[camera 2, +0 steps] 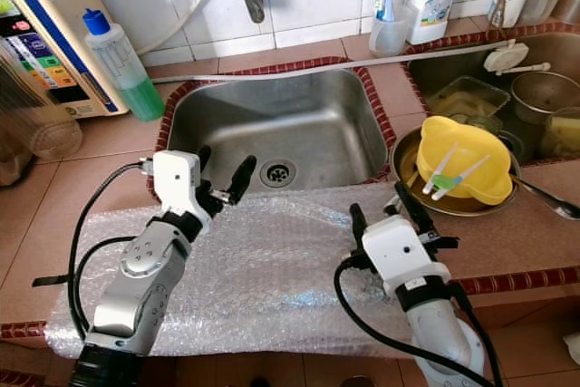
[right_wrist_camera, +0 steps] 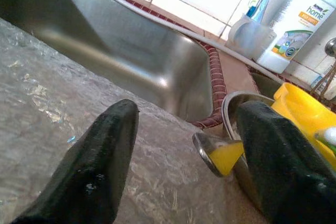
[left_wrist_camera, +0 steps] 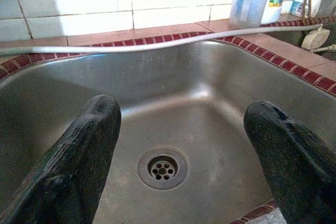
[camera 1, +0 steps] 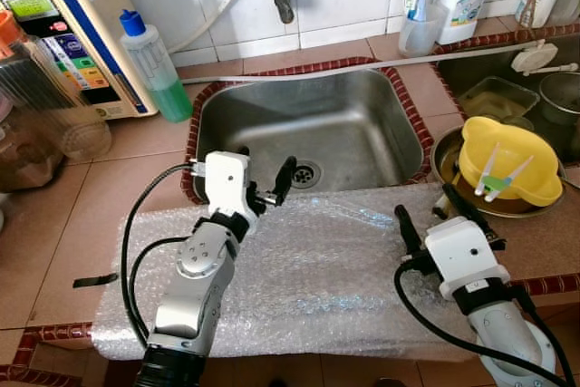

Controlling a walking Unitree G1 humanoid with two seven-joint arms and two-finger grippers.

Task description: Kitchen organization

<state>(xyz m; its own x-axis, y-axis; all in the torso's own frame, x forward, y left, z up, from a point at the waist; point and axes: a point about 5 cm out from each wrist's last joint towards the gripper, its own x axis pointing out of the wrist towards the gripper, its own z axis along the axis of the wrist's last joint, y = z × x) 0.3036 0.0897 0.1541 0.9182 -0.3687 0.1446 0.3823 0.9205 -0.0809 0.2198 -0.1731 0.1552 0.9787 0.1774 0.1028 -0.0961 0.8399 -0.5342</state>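
Right gripper (camera 1: pixel 427 217) jaws released, nothing held, hovering over the bubble wrap (camera 1: pixel 317 269) near its far edge. Yellow bowl (camera 1: pixel 507 160), glossy plastic, sits in a steel pan (camera 2: pixel 408 156) just beyond and to the right of these jaws; right arm clearly nearer. Two pale utensils (camera 1: pixel 498 174) lean against the bowl, long axes running toward the robot. Left gripper (camera 1: pixel 263 178) jaws also released, poised at the near rim of the stainless sink (camera 1: pixel 308 124), basin smooth and bare.

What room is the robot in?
Most likely a home kitchen. There's a steel sink set in a tiled counter, a green soap bottle beside it, and a yellow bowl waiting with other dishes.
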